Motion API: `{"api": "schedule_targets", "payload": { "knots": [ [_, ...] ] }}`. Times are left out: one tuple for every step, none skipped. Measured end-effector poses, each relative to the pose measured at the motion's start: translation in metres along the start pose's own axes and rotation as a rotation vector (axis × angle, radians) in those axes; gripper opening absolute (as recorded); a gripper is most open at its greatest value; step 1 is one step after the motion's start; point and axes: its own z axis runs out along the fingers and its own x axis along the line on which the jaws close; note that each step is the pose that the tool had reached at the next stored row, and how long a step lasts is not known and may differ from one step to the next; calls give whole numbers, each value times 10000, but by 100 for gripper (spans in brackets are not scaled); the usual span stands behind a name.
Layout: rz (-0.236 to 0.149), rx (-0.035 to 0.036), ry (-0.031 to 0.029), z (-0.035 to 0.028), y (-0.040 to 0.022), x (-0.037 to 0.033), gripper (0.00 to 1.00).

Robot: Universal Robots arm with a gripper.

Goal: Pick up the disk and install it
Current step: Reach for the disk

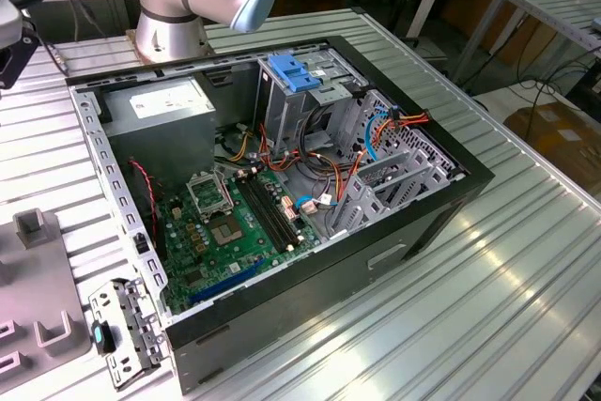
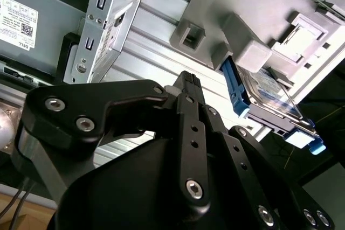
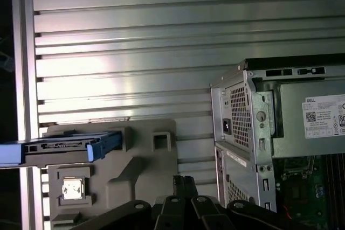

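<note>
While its fingers [image 2: 190, 109] were pressed together on nothing, the gripper [image 2: 186, 79] hung above the ribbed metal table [image 3: 135, 41], clear of everything. Beyond its tip, the disk [image 2: 268, 99] stood on edge in a grey holder [image 2: 242, 4], untouched. Farther off lay the open computer case [image 3: 242, 111], on the same table.

I see an open computer case [image 1: 376, 265] on the ribbed metal table [image 1: 507, 307]; green motherboard [image 1: 230, 232] inside; grey power supply [image 1: 169, 117] beside it.
</note>
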Motion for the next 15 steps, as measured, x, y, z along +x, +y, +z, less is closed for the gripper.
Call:
{"api": "schedule_targets", "payload": {
  "knots": [
    [0,0,0,0,-1,8,11],
    [0,0,0,0,-1,19,11],
    [-1,0,0,0,-2,31,11],
    [0,0,0,-1,-3,43,11],
    [0,0,-1,-1,-5,60,11],
    [0,-1,-1,-1,-5,72,11],
    [0,1,1,-2,-7,93,11],
    [0,1,1,-2,-8,109,11],
    [0,0,0,-3,-9,122,11],
    [0,0,0,-3,-11,144,11],
    [0,0,1,-3,-13,169,11],
    [-1,0,0,-3,-14,189,11],
    [-1,0,0,-4,-16,208,11],
    [-1,0,0,-4,-17,223,11],
    [0,0,0,-4,-18,234,11]
  ]
}}
